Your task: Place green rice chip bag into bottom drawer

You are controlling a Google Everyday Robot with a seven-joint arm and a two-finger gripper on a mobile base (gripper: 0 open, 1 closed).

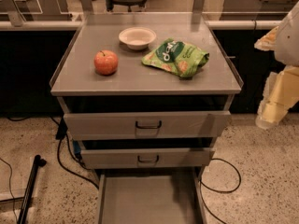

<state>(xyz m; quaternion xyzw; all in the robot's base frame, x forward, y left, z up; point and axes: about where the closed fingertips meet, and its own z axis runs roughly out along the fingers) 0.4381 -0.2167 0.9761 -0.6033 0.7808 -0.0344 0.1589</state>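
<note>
The green rice chip bag lies flat on the cabinet top, right of centre, with its dark-green patch facing up. The bottom drawer is pulled out at the foot of the cabinet, and its flat grey floor holds nothing. My gripper hangs at the right edge of the view, pale yellow and pointing down. It is off the cabinet's right side, above the level of the top and apart from the bag. It holds nothing that I can see.
A red apple and a white bowl sit on the cabinet top, left of the bag. The two upper drawers with dark handles stand slightly out. Black cables run across the speckled floor on both sides.
</note>
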